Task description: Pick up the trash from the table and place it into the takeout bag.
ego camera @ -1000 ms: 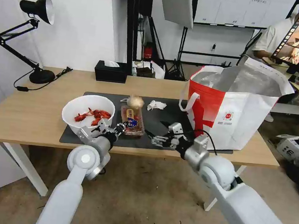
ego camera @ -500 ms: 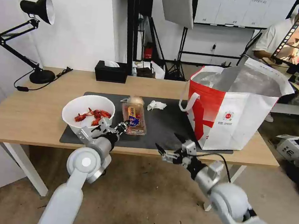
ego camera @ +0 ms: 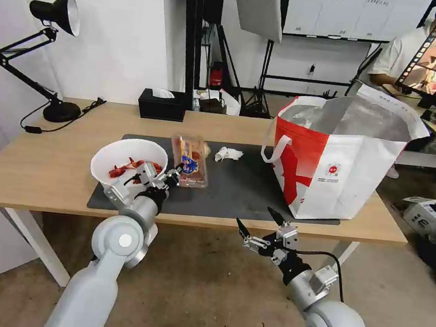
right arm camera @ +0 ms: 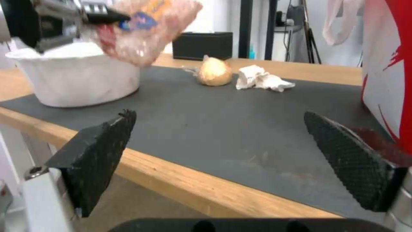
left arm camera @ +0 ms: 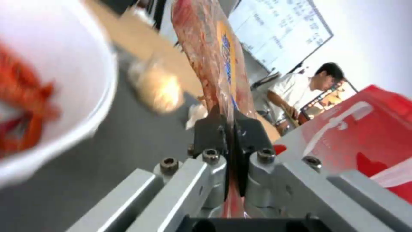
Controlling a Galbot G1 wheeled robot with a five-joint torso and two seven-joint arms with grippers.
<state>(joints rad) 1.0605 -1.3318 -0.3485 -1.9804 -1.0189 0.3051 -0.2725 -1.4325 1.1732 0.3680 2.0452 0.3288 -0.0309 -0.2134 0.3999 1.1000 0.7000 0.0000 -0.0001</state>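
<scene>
Tray of clear plastic with food scraps and a blue-and-orange label [ego camera: 191, 160] is hanging tilted in the air above the dark grey rectangular mat [ego camera: 236, 186], left of centre in the head view, beside the white round bowl of red crayfish shells [ego camera: 123, 162]. The left gripper [ego camera: 176, 173] is clenching the tray's near edge; in the left wrist view its black fingers [left arm camera: 210, 129] are pressing together on the thin plastic rim, and the tray is rising away from them.

The right gripper [ego camera: 259, 223] is hanging just in front of the long light-wood table's front edge, higher than the table top, lower centre of the head view, with its jaws spread wide and nothing between them.

The beige wrapped ball [right arm camera: 213, 72] and the crumpled white napkin [right arm camera: 262, 79] are lying just beside each other on the mat. The large white-and-red takeout bag with silver foil lining [ego camera: 344, 162] is standing open at the table's right end.
</scene>
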